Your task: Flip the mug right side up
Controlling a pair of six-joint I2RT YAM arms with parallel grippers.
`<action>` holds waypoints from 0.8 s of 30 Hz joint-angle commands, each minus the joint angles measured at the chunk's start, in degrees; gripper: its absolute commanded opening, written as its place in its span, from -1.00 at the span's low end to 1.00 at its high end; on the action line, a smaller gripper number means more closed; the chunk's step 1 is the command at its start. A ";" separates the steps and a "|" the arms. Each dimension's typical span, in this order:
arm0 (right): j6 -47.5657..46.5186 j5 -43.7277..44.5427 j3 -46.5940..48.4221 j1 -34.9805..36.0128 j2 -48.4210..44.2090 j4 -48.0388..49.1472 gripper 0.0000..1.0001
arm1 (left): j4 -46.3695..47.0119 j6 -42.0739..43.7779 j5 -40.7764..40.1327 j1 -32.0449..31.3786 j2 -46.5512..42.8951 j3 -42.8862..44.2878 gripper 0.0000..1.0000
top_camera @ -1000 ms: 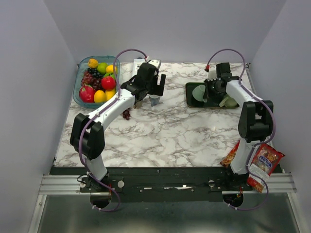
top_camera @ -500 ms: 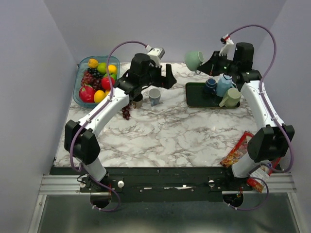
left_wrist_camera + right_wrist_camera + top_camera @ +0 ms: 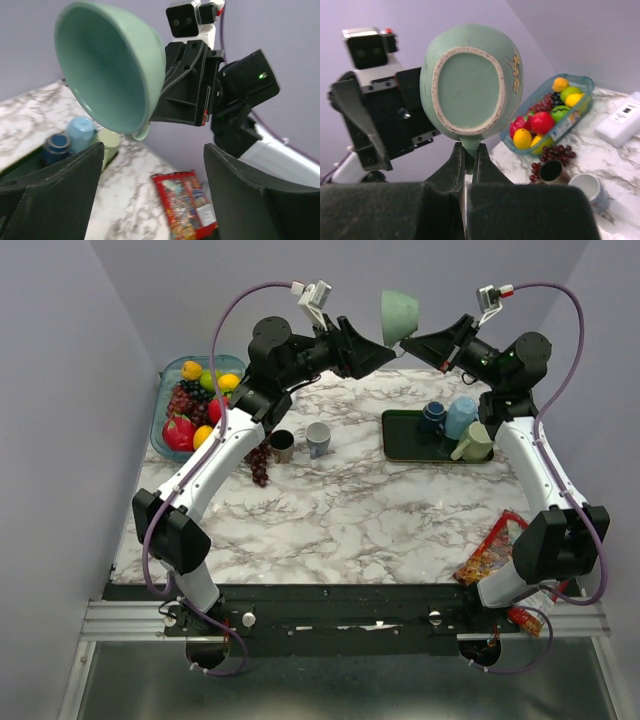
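The pale green mug (image 3: pixel 398 315) hangs high in the air above the table's far edge, tipped on its side. My right gripper (image 3: pixel 412 341) is shut on the mug's handle. In the right wrist view the mug's base (image 3: pixel 467 82) faces the camera, with the handle pinched at my right gripper (image 3: pixel 468 150). In the top view my left gripper (image 3: pixel 375 352) is raised just left of the mug. In the left wrist view the mug's mouth (image 3: pixel 107 65) shows above and beyond my left gripper (image 3: pixel 154 146), which is open with nothing between its fingers.
A tub of fruit (image 3: pixel 195 405) sits at the back left, with grapes (image 3: pixel 260 465) and two small cups (image 3: pixel 318 438) beside it. A dark tray (image 3: pixel 405 445) at the back right holds other mugs (image 3: pixel 460 418). A snack bag (image 3: pixel 490 555) lies at the right edge.
My right arm lifted the green mug from the tray high into the air. My left arm rose from the small cups and swung its open gripper up toward the mug.
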 commanded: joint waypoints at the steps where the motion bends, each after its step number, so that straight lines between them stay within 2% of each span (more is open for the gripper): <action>1: 10.22 -2.31 -1.08 0.30 -1.73 13.51 -0.99 | 10.14 -12.39 5.58 -0.02 3.40 -0.43 0.62; 8: 10.48 -1.87 -2.40 0.65 -3.14 14.39 -0.99 | 13.13 -15.38 4.09 -0.64 3.84 -0.25 0.33; 12: 10.66 -1.35 -3.28 0.91 -3.32 15.18 -0.99 | 14.71 -17.41 2.95 -1.60 4.80 0.01 -0.06; 19: 11.45 -0.56 -3.45 1.09 -3.49 16.50 -0.99 | 12.51 -16.62 0.57 -3.19 6.30 3.97 -0.14; 24: 12.94 -0.56 -4.07 1.44 -3.14 18.70 -0.99 | 12.52 -16.88 -1.53 -3.72 6.74 4.49 -0.28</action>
